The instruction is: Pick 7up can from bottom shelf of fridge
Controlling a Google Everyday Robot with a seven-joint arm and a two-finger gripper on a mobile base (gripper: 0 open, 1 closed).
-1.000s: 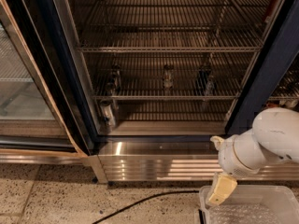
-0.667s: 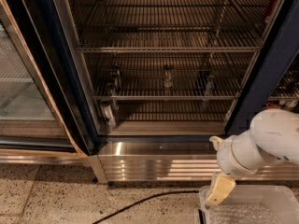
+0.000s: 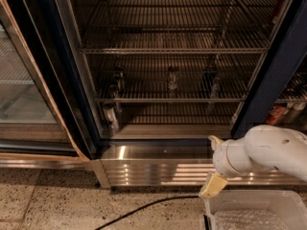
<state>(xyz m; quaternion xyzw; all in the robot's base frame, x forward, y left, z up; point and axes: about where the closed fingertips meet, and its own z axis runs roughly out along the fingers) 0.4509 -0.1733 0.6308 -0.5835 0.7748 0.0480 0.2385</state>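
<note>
The fridge [image 3: 259, 80] stands open, with wire racks inside and a ribbed steel base panel [image 3: 158, 169]. On the bottom shelf [image 3: 172, 99] stand three small cans. The middle one, with pale markings and a silvery top, reads as the 7up can [image 3: 172, 78]. Darker cans stand to its left [image 3: 118, 78] and right [image 3: 210, 80]. A shiny silver can [image 3: 111, 117] shows low at the left inner wall, under the rack. My gripper [image 3: 214, 171] hangs on the white arm [image 3: 268, 150] at the lower right, in front of the base panel, below and to the right of the cans.
The glass door [image 3: 29, 95] stands swung open on the left. A black cable [image 3: 144, 209] runs across the speckled floor. A clear plastic bin [image 3: 254, 211] sits at the bottom right under the arm. Items [image 3: 283, 111] show in the neighbouring compartment on the right.
My gripper has shifted slightly left and down in front of the base panel. The cans and door have not moved.
</note>
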